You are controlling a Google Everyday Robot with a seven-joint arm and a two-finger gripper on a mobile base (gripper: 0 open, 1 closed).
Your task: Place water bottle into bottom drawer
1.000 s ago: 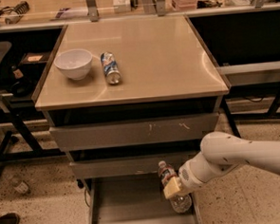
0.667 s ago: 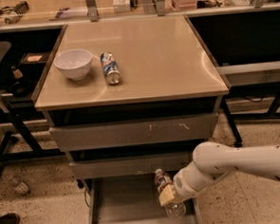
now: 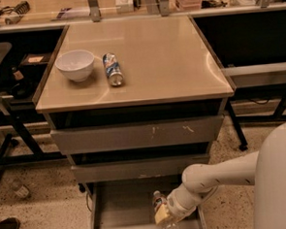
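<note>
**While pinched in the gripper [image 3: 163,215], the water bottle [image 3: 158,200] sat over the open bottom drawer [image 3: 94,214]**

As the arm [image 3: 219,172] reached in from the right, the gripper sat low at the near edge, fingers pressed onto the water bottle. The bottle was roughly level, cap toward the cabinet, over the right part of the bottom drawer, which was pulled out toward the near side. Contact with the drawer floor could not be told. On the tabletop [image 3: 169,61], far left, a white bowl [image 3: 75,65] stood just beside a soda can [image 3: 113,69] lying on its side. The top drawer front [image 3: 134,135] and middle drawer front [image 3: 136,168] were shut.
</note>
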